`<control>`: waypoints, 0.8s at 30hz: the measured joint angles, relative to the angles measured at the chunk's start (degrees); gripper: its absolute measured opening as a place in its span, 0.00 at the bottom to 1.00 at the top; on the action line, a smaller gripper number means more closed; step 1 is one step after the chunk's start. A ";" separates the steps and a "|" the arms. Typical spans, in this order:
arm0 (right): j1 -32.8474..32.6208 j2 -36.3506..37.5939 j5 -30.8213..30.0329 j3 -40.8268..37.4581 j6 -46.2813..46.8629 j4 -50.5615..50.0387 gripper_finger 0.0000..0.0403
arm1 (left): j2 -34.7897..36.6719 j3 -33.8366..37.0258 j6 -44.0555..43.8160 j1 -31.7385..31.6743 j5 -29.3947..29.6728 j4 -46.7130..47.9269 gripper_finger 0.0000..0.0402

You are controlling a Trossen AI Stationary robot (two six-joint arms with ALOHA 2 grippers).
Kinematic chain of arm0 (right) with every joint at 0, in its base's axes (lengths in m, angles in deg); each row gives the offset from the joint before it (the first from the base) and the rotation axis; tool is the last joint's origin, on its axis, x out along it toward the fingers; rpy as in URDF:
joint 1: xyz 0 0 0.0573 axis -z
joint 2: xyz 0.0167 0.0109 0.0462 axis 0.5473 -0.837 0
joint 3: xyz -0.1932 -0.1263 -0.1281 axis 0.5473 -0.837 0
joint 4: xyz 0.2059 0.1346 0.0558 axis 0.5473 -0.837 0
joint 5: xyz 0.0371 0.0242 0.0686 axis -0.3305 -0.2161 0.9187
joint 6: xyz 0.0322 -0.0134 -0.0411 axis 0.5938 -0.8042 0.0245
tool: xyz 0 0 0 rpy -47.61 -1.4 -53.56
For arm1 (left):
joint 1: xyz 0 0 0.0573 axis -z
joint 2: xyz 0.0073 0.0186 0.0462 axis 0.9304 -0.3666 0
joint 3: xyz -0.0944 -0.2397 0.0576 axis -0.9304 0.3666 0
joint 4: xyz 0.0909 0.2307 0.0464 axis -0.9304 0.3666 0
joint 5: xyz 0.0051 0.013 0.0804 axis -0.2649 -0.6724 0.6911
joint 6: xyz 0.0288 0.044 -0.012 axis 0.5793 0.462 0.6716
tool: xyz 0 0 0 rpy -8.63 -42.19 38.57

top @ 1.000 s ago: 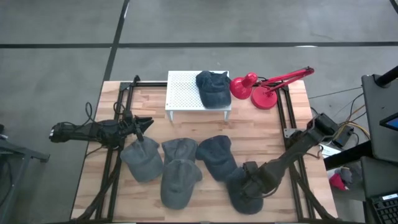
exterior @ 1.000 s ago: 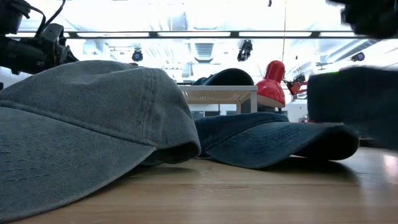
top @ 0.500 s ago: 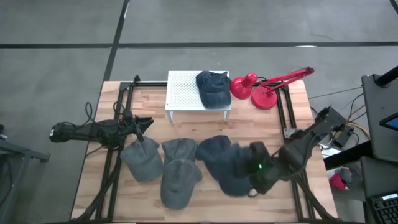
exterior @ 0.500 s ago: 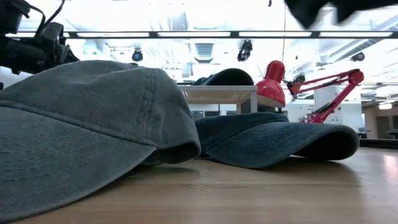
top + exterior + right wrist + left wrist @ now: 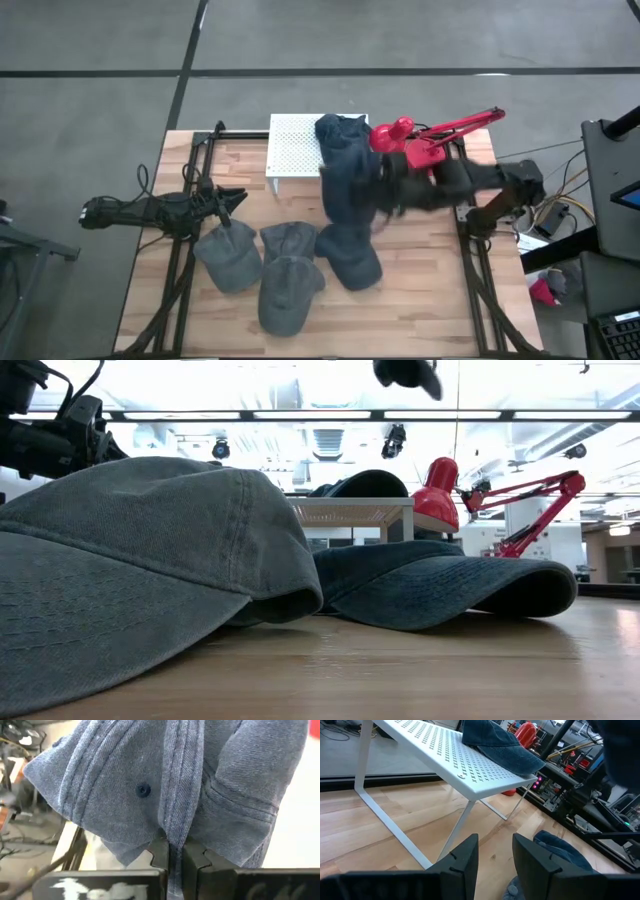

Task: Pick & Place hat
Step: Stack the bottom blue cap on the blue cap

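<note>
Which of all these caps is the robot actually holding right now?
The dark blue cap hanging in the air in front of the white rack, pinched by the right gripper. The four others lie flat on the table; one more rests on the rack.

Pinched in the dark right gripper [image 5: 173, 856], the hat [image 5: 170, 780] is faded blue denim with a darker button. Beyond it, a white perforated rack [image 5: 296, 146] carries another blue cap [image 5: 341, 133] — beside a red lamp [image 5: 430, 140]. The table [image 5: 420, 290] is pale wood.
</note>
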 joint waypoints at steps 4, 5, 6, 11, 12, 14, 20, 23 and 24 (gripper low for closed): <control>6.93 -0.07 -0.02 3.41 -9.08 0.27 0.03 | 0.00 0.00 0.00 -0.02 0.00 0.00 0.30; 8.53 -0.07 -0.03 4.00 -10.68 0.24 0.03 | 0.00 0.00 0.00 -0.02 0.00 0.00 0.30; 9.97 -0.07 0.01 4.55 -11.99 0.16 0.03 | 0.00 0.00 0.02 0.00 -0.02 0.00 0.30; 16.64 -0.46 3.13 6.11 -18.06 0.71 0.03 | 0.00 0.00 0.02 -0.01 -0.02 -0.01 0.30; 17.90 -0.81 4.27 6.26 -19.08 0.76 0.03 | 0.00 0.00 0.02 0.00 -0.02 -0.01 0.30; 20.25 -1.66 5.74 6.65 -21.22 1.14 0.03 | 0.00 0.00 0.02 0.00 -0.02 -0.02 0.30; 28.97 -4.98 14.55 8.82 -24.93 1.87 0.03 | 0.00 0.00 -0.12 0.00 -0.07 -0.19 0.30; 32.25 -7.58 18.45 10.95 -27.99 2.22 0.03 | 0.00 -0.01 -0.12 -0.01 -0.09 -0.20 0.30; 33.03 -8.46 19.64 11.72 -28.31 2.23 0.03 | 0.00 0.00 -0.13 0.00 -0.09 -0.20 0.30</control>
